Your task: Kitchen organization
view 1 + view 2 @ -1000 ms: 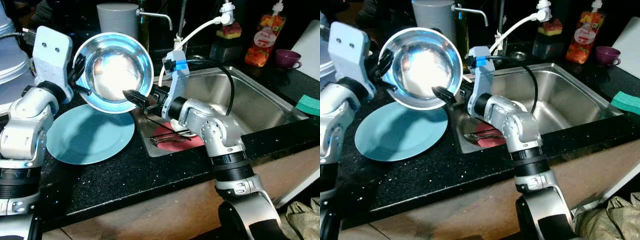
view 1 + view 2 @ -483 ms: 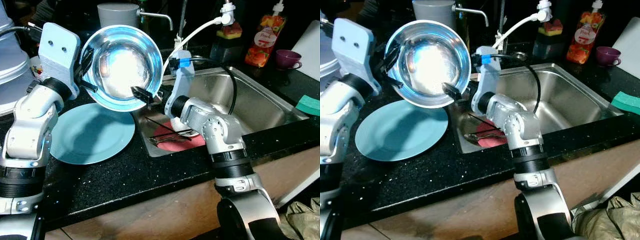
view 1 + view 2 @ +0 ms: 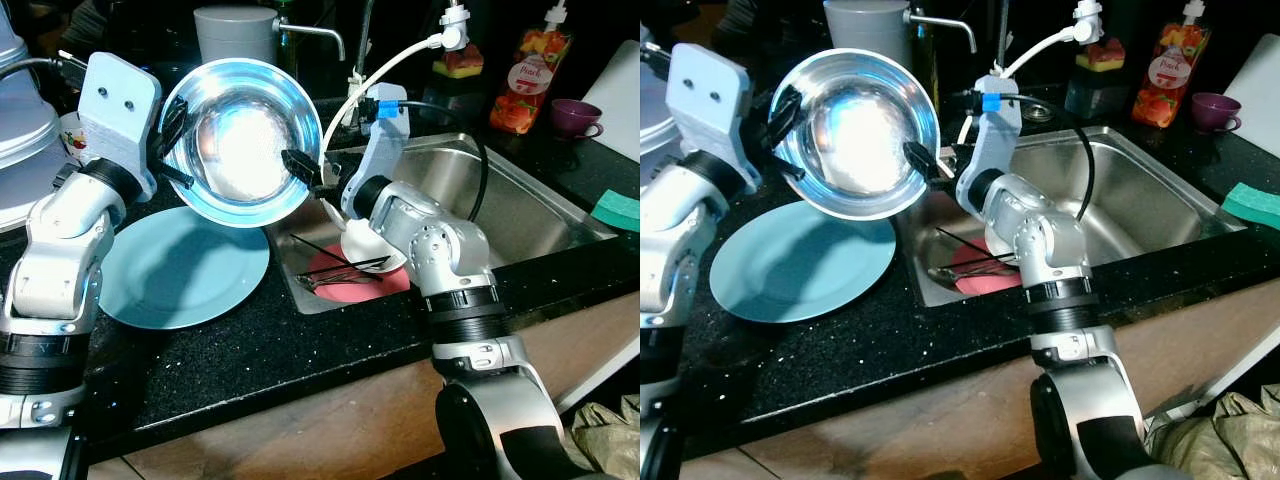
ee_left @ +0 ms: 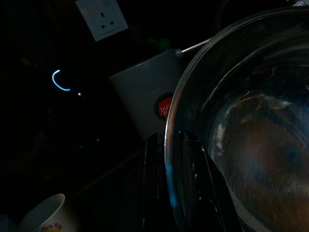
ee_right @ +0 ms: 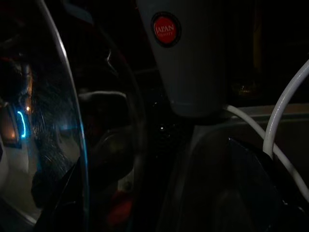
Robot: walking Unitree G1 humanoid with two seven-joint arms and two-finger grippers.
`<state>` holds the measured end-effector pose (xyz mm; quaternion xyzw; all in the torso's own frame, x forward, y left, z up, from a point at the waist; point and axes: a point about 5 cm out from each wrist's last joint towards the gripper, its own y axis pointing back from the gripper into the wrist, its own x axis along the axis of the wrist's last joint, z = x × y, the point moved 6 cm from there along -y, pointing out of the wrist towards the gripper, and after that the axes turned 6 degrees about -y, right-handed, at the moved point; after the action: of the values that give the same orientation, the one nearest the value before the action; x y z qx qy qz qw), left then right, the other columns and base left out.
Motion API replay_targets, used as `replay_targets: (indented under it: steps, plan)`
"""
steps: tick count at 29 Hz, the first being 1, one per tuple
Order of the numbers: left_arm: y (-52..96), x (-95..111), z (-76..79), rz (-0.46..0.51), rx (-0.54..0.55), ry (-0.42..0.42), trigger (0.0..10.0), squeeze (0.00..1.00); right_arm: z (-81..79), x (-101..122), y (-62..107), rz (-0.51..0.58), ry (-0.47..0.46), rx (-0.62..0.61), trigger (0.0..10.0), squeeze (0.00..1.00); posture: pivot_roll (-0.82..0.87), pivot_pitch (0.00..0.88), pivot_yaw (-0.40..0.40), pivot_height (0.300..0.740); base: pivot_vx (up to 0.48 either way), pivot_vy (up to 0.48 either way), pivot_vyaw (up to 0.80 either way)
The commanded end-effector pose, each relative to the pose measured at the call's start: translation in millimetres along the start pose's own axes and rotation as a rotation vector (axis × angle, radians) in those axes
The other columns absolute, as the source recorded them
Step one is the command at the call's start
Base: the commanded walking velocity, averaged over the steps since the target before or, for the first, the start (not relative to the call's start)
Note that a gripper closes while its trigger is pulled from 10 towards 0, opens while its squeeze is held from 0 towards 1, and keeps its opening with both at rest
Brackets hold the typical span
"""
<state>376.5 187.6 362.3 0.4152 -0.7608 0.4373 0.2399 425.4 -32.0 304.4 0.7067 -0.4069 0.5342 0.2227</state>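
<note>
Left gripper (image 3: 170, 140) was clamped on the bowl (image 3: 243, 140) rim, tilted above the plate (image 3: 180, 268), probably a handover since the right gripper (image 3: 305, 168) sat spread at the far rim.

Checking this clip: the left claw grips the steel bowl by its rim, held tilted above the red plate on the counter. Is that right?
Not quite. The left claw does grip the steel bowl by its rim, held tilted, but the plate below it on the counter is light blue, not red. The left eye view shows this.
</note>
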Motion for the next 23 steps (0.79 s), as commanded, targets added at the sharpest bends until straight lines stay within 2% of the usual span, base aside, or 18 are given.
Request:
replay_targets:
  steps: [1,2,23]
  plan:
    - [1.5,0.6,-1.0,0.01,-0.005,-0.025,0.0,0.0,2.0,4.7,-1.5,0.014,0.003,-0.01,0.3,0.0,0.06,0.083,-0.022,0.74,0.0,0.0,0.0]
    - [1.0,0.6,-0.9,0.011,-0.003,-0.026,0.0,0.0,2.5,5.9,-1.8,0.017,0.001,-0.009,0.0,0.0,0.06,0.073,-0.026,0.74,0.0,0.0,0.0]
    - [0.7,1.2,-2.1,0.021,-0.009,-0.067,0.0,0.0,-3.4,11.4,-5.1,0.034,0.009,0.035,0.0,0.0,0.05,0.078,-0.027,0.74,0.0,0.0,0.0]
